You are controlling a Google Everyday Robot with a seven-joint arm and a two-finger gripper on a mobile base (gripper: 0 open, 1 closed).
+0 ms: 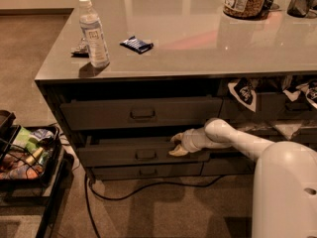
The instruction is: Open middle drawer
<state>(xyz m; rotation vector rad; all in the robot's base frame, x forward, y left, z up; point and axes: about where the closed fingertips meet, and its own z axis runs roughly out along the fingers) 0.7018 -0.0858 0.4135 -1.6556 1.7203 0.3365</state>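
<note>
The middle drawer (119, 155) is a wide dark-grey drawer with a small central pull handle (145, 155). It stands pulled out a little from the cabinet, with a dark gap above its front. My gripper (177, 145) reaches in from the right on a white arm and rests at the drawer's top edge, right of the handle. The taller top drawer (141, 113) is above it and the slim bottom drawer (143, 171) below it.
A water bottle (93, 32), a dark blue packet (136, 44) and a jar (245, 0) stand on the grey countertop (198, 38). A black rack with snacks (25, 155) stands on the floor at left. A black cable (129, 192) runs along the floor under the drawers.
</note>
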